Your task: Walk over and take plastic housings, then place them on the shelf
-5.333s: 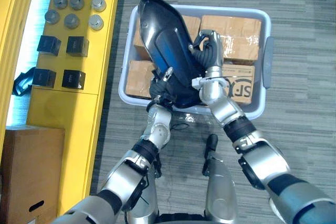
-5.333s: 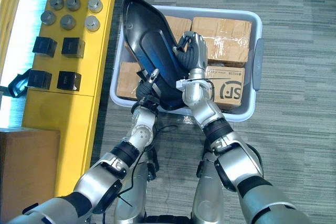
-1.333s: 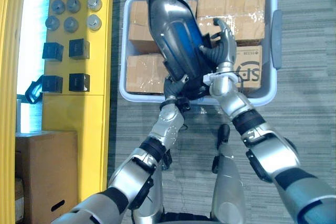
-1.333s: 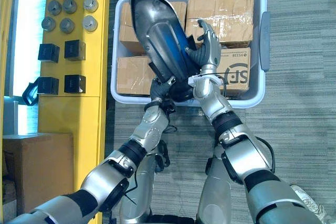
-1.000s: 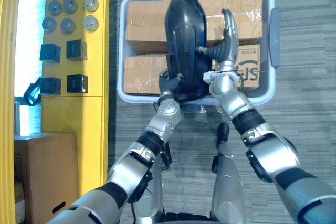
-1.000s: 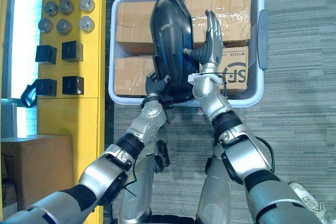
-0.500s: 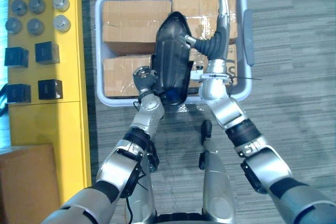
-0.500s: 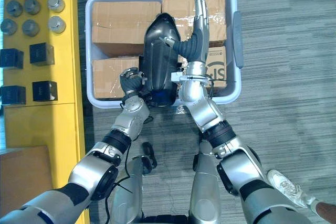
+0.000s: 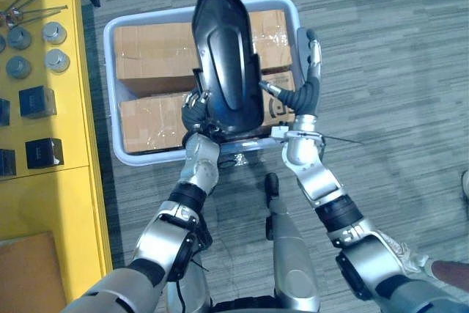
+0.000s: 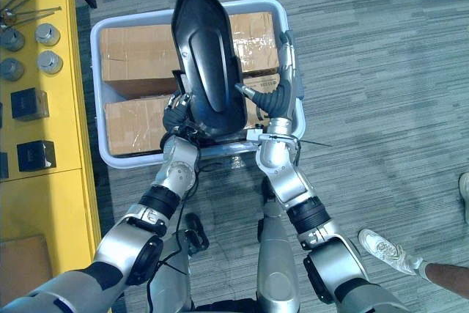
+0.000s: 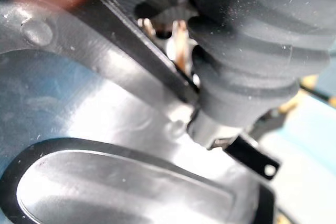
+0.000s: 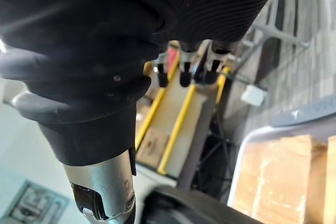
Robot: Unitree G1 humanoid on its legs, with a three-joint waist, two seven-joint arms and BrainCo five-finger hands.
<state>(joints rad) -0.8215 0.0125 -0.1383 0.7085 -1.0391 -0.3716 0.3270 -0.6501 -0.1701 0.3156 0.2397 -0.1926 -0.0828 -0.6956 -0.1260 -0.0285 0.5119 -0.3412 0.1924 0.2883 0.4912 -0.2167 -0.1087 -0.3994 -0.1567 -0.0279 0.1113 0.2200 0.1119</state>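
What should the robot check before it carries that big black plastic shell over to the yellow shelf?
1. Plastic housing out of the grey bin: ok, it is held up over the cardboard boxes.
2. Left hand grip: ok, its fingers are curled on the housing's lower edge.
3. Right hand grip: not ok, its fingers are straight and just the thumb rests on the housing's side.
4. Room on the yellow shelf: ok, there is a bare stretch near the black blocks.
5. Way clear: not ok, a person's shoe is on the floor at the robot's right.
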